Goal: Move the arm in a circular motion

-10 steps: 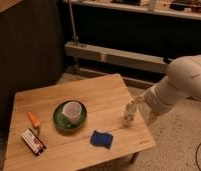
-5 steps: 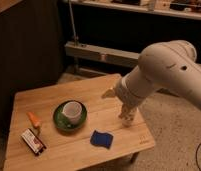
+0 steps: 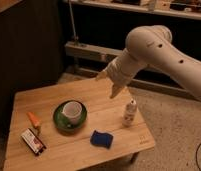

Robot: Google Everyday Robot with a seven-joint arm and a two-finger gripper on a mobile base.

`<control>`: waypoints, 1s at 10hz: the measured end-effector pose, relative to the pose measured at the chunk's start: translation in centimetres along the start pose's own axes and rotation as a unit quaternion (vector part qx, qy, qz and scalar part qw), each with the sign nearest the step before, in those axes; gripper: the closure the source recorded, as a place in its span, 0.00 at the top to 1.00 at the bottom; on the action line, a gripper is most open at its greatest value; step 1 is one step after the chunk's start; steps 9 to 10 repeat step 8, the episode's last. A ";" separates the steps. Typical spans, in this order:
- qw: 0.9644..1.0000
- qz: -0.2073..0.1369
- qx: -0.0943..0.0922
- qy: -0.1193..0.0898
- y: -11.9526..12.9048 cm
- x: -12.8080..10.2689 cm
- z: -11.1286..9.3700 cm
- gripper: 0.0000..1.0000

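Note:
The arm [image 3: 159, 47] is a thick cream-white tube reaching in from the right edge across the upper middle of the camera view. It tapers down to a pale gripper [image 3: 108, 84] that hangs in the air above the far right part of the wooden table [image 3: 49, 102]. The gripper holds nothing. Its tips point down and to the left, above and behind a small white bottle [image 3: 129, 112].
On the table stand a white cup [image 3: 72, 111] on a green plate [image 3: 59, 121], a blue sponge [image 3: 101, 139], an orange object [image 3: 33, 119] and a dark snack packet [image 3: 33, 141]. A dark cabinet stands left; metal shelving rails run behind. Speckled floor lies to the right.
The arm has swung slightly up and to the left, from high in front of the white bottle to high over the table's far side. The bottle is now uncovered. Table objects have not moved.

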 end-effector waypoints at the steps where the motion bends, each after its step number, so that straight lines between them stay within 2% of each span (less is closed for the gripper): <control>1: 1.000 0.009 -0.002 0.000 -1.1 2.0 0.9 0.60; 3: 0.999 0.036 -0.011 0.001 -2.7 6.4 3.3 0.60; 5: 0.995 0.095 -0.028 0.004 -2.0 12.4 7.0 0.60; 6: 0.992 0.120 -0.035 0.005 -0.9 14.6 8.5 0.60; 7: 0.987 0.158 -0.043 0.008 1.2 17.4 10.0 0.60; 8: 0.981 0.188 -0.049 0.011 3.5 19.4 10.6 0.60; 10: 0.981 0.188 -0.049 0.011 3.5 19.4 10.6 0.60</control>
